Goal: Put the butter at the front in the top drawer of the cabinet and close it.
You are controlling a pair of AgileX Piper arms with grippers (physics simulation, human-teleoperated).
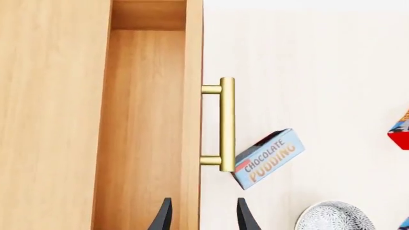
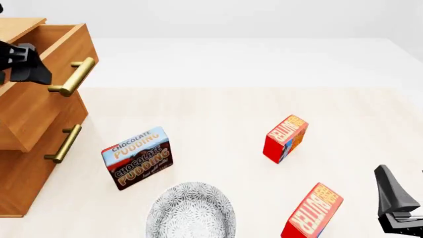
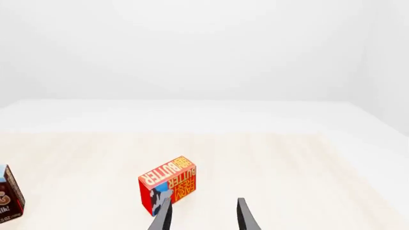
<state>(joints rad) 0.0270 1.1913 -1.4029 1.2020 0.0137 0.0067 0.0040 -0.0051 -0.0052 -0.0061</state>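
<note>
Left wrist view: one top drawer [image 1: 143, 124] pulled out, holding nothing; left end effector [image 1: 203, 214] open, gripping nothing. Front view: two butter cartons; the front butter [image 2: 312, 212] stands at 5 o'clock on the desk [image 2: 218, 111], one pudding box [image 2: 137, 157], one bowl [image 2: 190, 210]. Right wrist view: right end effector [image 3: 203, 215] open.

A brown-and-blue Chocolate Pudding box [image 2: 136, 157] stands upright on the pale wooden table [image 2: 225, 119], angled slightly. Near it, a grey-and-white patterned bowl [image 2: 191, 212] sits at the table's near edge. Farther back stands a second red butter carton [image 2: 286, 138], well apart from both.
</note>
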